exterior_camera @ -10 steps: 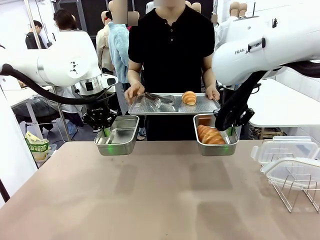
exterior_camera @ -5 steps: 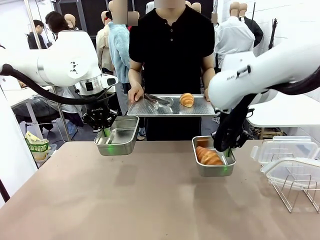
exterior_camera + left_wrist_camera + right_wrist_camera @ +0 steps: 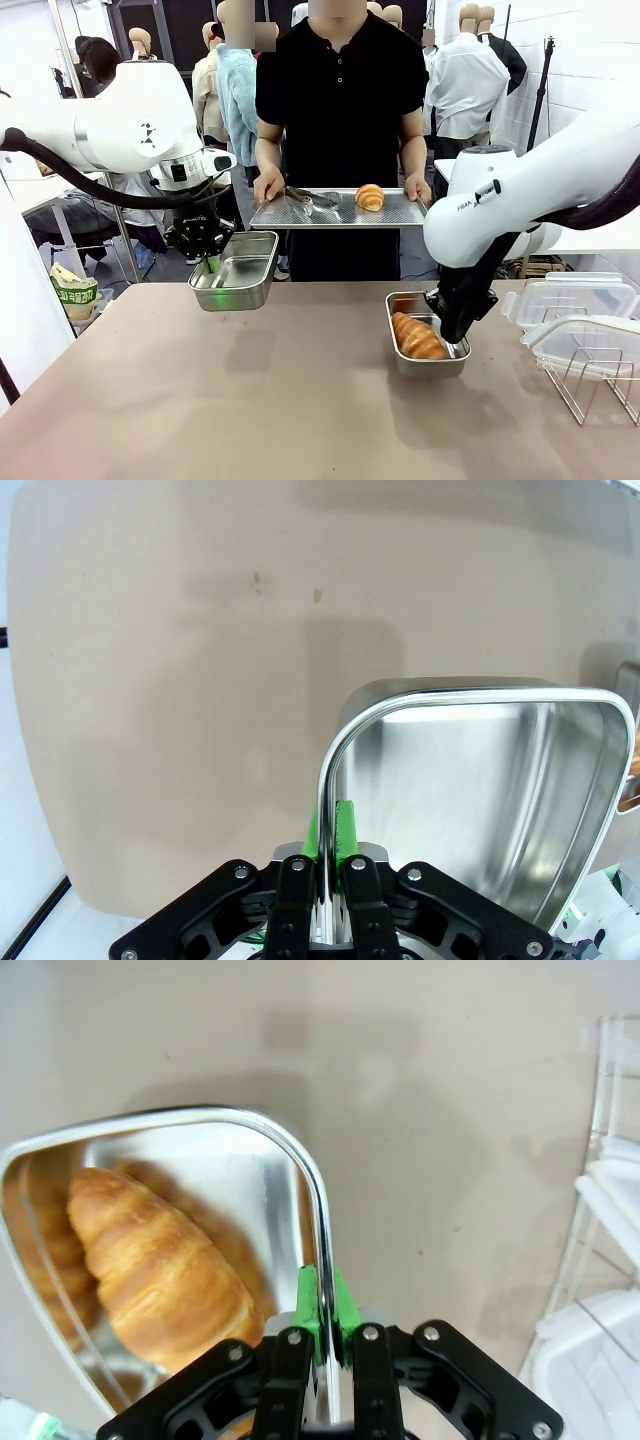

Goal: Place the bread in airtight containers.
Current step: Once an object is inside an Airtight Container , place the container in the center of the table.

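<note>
Left fingers (image 3: pixel 346 830) are clenched on the rim of the empty tin (image 3: pixel 236 296), held above the table (image 3: pixel 300 400). Right fingers (image 3: pixel 306 1305) are clenched on the second tin (image 3: pixel 432 366), being lowered to the table; one roll (image 3: pixel 418 338) lies inside.

Robot lab: white arms (image 3: pixel 130 125) at shared table (image 3: pixel 250 400), people (image 3: pixel 100 62) behind
</note>
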